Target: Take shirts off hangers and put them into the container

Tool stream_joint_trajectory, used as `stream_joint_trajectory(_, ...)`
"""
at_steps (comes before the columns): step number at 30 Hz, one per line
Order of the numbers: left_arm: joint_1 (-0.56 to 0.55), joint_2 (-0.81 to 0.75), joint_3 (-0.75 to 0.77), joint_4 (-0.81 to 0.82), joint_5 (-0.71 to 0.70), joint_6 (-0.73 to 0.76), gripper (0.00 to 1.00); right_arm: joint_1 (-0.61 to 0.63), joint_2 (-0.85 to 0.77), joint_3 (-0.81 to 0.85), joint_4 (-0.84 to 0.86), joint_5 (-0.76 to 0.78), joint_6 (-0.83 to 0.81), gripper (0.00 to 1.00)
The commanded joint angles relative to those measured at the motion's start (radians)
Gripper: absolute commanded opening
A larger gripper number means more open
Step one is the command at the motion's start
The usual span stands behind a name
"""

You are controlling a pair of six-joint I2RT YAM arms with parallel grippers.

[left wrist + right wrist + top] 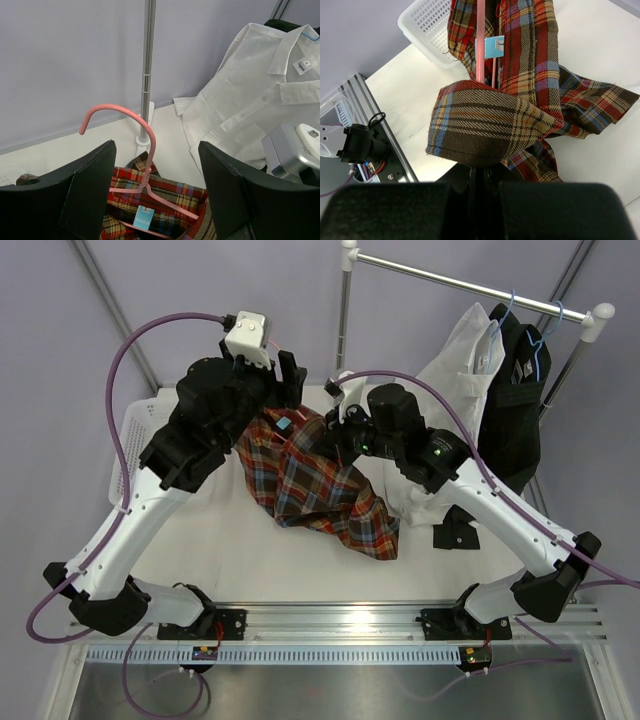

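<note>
Low in the right wrist view, the right gripper has its jaws clamped on a fold of the red, orange and navy plaid shirt, holding the cloth up off the white tabletop. At the centre of the top view the plaid shirt hangs bunched between the two arms, its lower end resting on the tabletop.

Further in, the left gripper has its jaws wide, one either side of the neck of the thin pink-red wire hanger, apart from it. The hanger's shoulders sit inside the collar.

The shallow white lattice plastic basket lies at the upper left of the right wrist view, beside the shirt.

At the upper right of the top view, a plain white shirt and a plain black shirt hang on light blue wire hangers from a chrome rail.

The step in hand looks like stripping the plaid shirt. Next, the left jaws need to close squarely on the hanger neck and draw it out without snagging the collar.
</note>
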Motion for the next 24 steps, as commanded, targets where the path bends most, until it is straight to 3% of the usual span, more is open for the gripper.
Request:
stream_joint_trajectory(1, -0.004, -0.006, -0.032, 0.061, -0.015, 0.001, 0.71, 0.012, -0.060, 0.008, 0.102, 0.000, -0.022, 0.00)
stream_joint_trajectory(11, -0.004, -0.005, -0.094, 0.076, -0.015, 0.010, 0.63, 0.012, -0.074, 0.009, 0.111, 0.003, -0.037, 0.00)
stream_joint_trajectory(12, -0.004, -0.003, -0.091, 0.078, -0.015, 0.012, 0.56, 0.012, -0.076, 0.011, 0.113, 0.003, -0.037, 0.00)
stream_joint_trajectory(18, -0.004, -0.018, -0.091, 0.097, 0.013, 0.017, 0.39, 0.012, -0.077, 0.005, 0.113, 0.006, -0.043, 0.00)
stream_joint_trajectory(19, -0.004, -0.020, -0.091, 0.099, 0.014, 0.021, 0.27, 0.012, -0.077, 0.002, 0.113, 0.008, -0.043, 0.00)
stream_joint_trajectory(23, -0.004, -0.040, -0.115, 0.125, 0.002, 0.046, 0.00, 0.012, -0.079, -0.021, 0.122, 0.012, -0.040, 0.00)
stream_joint_trajectory(24, -0.004, -0.051, -0.148, 0.136, -0.007, 0.049, 0.00, 0.012, -0.082, -0.032, 0.122, 0.012, -0.035, 0.00)
